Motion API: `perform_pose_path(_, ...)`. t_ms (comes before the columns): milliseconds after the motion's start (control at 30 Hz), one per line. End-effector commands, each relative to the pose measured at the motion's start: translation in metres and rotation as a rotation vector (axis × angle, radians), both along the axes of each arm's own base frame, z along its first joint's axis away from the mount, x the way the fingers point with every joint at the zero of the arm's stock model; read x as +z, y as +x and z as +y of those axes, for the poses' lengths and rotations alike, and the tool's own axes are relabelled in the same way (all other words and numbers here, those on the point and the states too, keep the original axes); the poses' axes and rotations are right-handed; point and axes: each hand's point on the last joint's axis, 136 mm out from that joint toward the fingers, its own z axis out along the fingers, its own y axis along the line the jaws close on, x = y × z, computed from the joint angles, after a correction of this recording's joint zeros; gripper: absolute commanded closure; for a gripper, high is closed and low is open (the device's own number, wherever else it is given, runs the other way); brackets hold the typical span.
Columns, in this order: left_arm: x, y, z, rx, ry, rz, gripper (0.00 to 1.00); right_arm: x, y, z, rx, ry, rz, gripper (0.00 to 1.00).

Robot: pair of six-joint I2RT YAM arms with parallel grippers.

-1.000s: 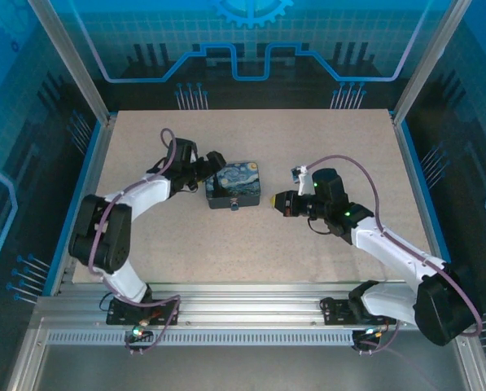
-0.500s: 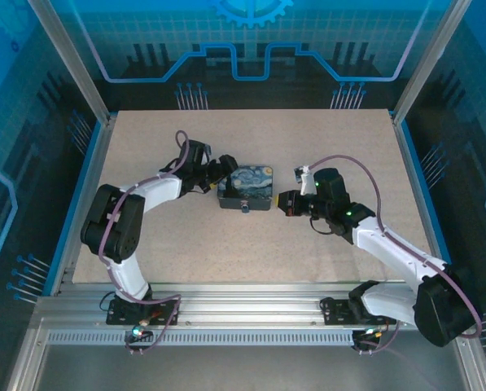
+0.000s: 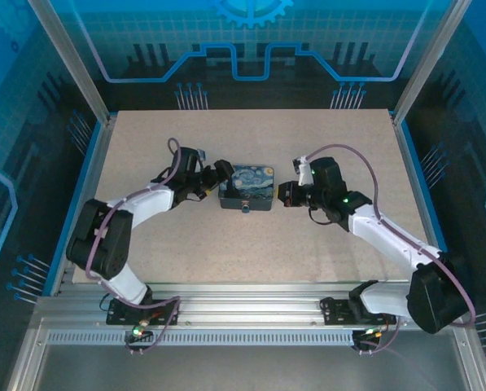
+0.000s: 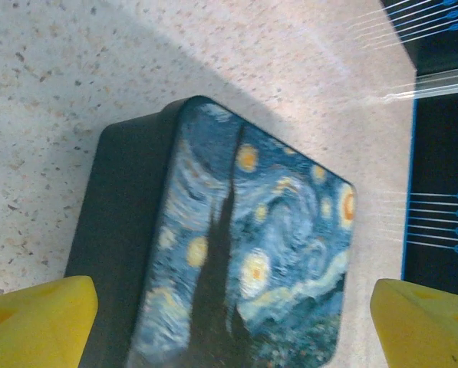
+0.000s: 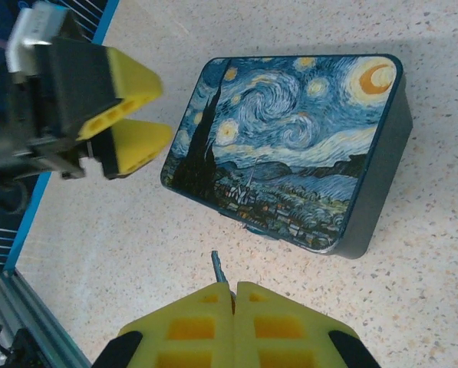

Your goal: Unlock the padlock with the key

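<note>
A rectangular tin (image 3: 247,186) printed with a blue swirling night sky lies flat at the table's middle. The padlock is in view. My left gripper (image 3: 221,175) is open at the tin's left end. Its yellow fingers (image 4: 38,323) stand wide, with the tin (image 4: 244,238) just ahead between them. My right gripper (image 5: 234,285) is shut on the key (image 5: 219,268), a thin grey blade sticking out of the fingertips. The blade points at the tin's (image 5: 290,146) near long edge, a short gap away. The small teal padlock (image 5: 261,229) juts from that edge. The left gripper (image 5: 129,115) faces the tin's end.
The speckled beige table (image 3: 251,252) has free room in front of and behind the tin. Blue edging (image 3: 86,179) and metal posts frame the table on both sides, and an aluminium rail (image 3: 243,314) runs along the near edge.
The tin has slid a little to the right, with the left gripper following at its left end. The right gripper, still shut on the key, has drawn slightly back.
</note>
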Motion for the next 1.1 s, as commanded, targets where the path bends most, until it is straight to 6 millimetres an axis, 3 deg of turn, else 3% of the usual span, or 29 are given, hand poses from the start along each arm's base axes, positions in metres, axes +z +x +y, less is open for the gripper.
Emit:
perform_pose_path(0, 0.009, -0.016, 0.008, -0.018, 0.035, -0.031, 0.07, 0.006, 0.012, -0.006, -0.003, -0.062, -0.019, 1.0)
perform_pose_path(133, 0.011, -0.038, 0.008, -0.055, 0.048, -0.047, 0.08, 0.011, 0.027, -0.006, -0.006, -0.097, -0.022, 1.0)
perform_pose_path(500, 0.003, -0.097, -0.035, -0.244, 0.073, -0.154, 0.06, 0.017, 0.063, 0.004, 0.006, -0.115, -0.02, 1.0)
perform_pose_path(767, -0.01, -0.102, -0.057, -0.292, 0.096, -0.266, 0.04, 0.007, 0.091, 0.002, -0.015, -0.211, -0.008, 1.0)
perform_pose_path(1067, -0.022, -0.093, -0.083, -0.326, 0.148, -0.394, 0.03, -0.02, 0.145, -0.002, -0.08, -0.327, 0.028, 1.0)
